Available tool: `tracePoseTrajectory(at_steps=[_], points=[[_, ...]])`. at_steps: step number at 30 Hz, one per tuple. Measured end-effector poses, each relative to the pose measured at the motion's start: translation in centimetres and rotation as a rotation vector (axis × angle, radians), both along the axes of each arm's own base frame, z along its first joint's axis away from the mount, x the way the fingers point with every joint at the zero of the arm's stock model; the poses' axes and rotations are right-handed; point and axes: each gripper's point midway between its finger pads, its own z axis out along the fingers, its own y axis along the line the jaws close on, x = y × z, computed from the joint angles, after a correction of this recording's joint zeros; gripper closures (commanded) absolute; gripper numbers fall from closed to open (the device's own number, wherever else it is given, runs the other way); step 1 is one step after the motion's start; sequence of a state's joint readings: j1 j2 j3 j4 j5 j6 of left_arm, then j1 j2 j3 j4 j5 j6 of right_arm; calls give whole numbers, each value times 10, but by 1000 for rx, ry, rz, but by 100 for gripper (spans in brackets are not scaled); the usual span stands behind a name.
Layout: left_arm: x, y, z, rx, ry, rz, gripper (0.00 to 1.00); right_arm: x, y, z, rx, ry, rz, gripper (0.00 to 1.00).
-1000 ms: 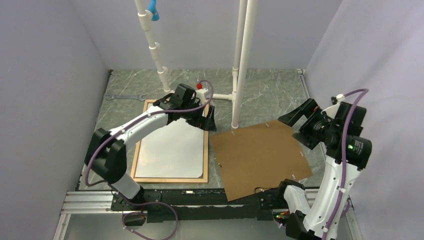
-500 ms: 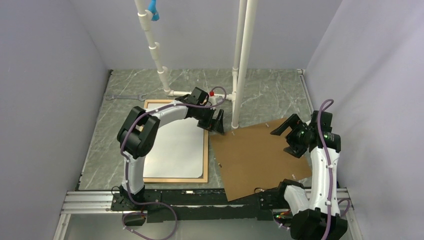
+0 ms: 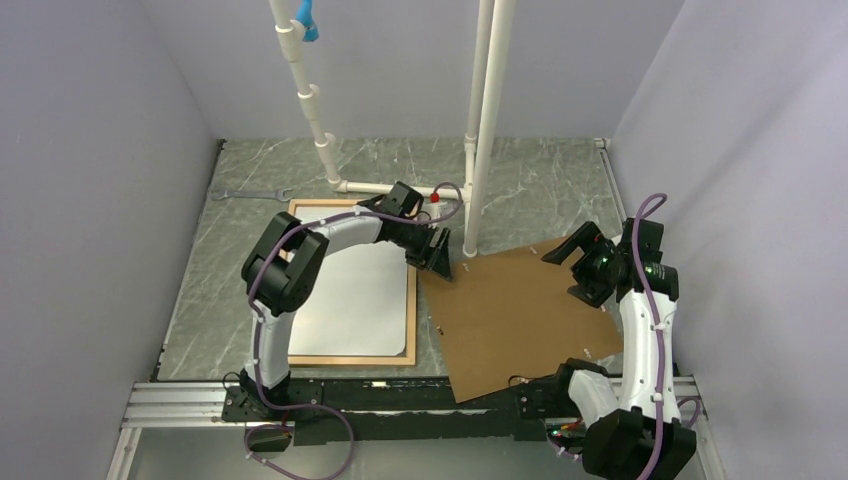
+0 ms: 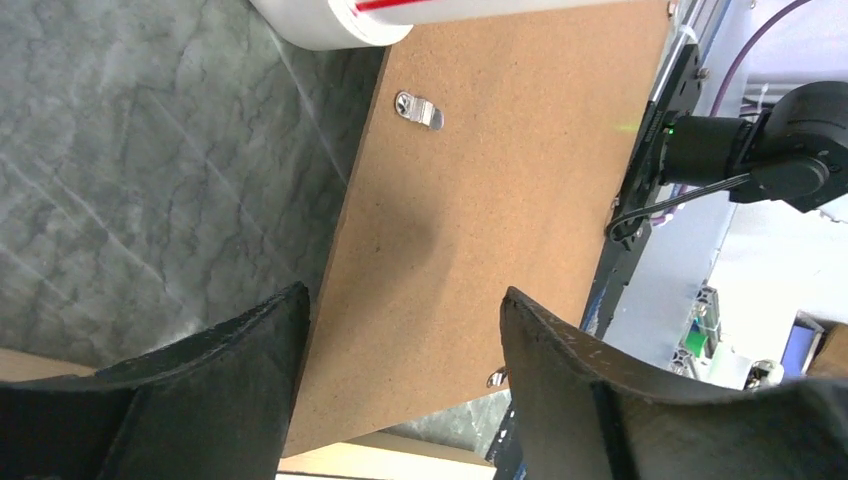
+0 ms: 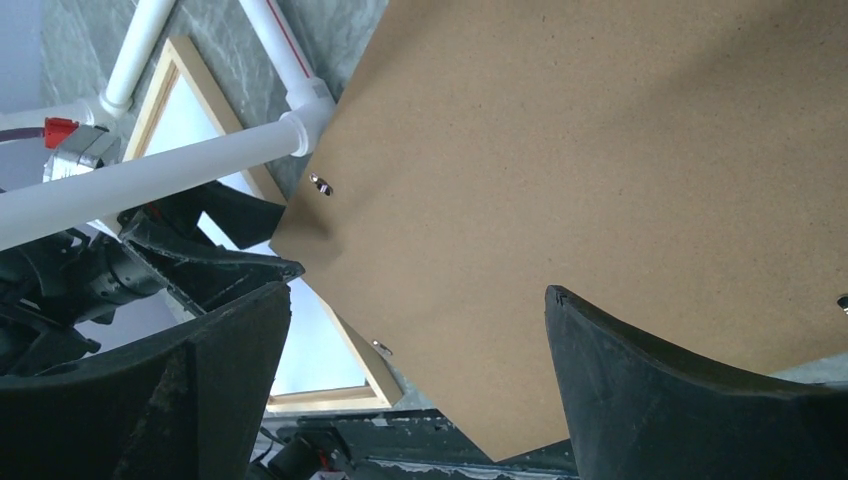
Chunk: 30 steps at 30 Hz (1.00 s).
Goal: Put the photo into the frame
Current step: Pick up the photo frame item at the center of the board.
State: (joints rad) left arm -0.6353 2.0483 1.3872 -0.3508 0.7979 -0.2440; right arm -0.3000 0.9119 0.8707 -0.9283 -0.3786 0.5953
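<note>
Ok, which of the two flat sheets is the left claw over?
The brown backing panel, at its far-left corner beside the white pipe. The left claw is open above it; the white photo lies apart, inside the frame.

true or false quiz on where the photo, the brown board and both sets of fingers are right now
1. The photo lies white side up inside the frame. True.
2. The brown board covers the photo. False: it lies to the frame's right, leaving the photo uncovered.
3. The left fingers are clamped on the board. False: they are open over its edge, holding nothing.
4. The right fingers are open over the board. True.
</note>
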Motion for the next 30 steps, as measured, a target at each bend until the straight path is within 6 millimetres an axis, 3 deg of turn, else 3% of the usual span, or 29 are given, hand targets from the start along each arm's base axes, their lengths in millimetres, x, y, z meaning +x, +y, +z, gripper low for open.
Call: tracePoseTrajectory(at_steps=[7,10,12,16,18,24,27,30], points=[[0,4,20,-19,-63,-9,59,1,3,5,13,-18,12,1],[-2,3,32,-24,-101,-16,62,3,3,11,10,-36,14,1],[-4,3,42,-30,-125,-19,59,4,3,16,5,-51,14,1],[-17,0,64,-60,-167,-37,41,5,3,25,0,-84,18,1],[-25,-2,76,-77,-191,-48,38,6,4,29,2,-97,22,1],[-42,-14,94,-105,-232,-86,40,8,6,40,3,-126,32,1],[-72,-25,87,-78,-186,-150,44,7,6,43,0,-136,32,1],[-74,-25,88,-43,-187,-139,50,7,6,48,-3,-151,34,1]])
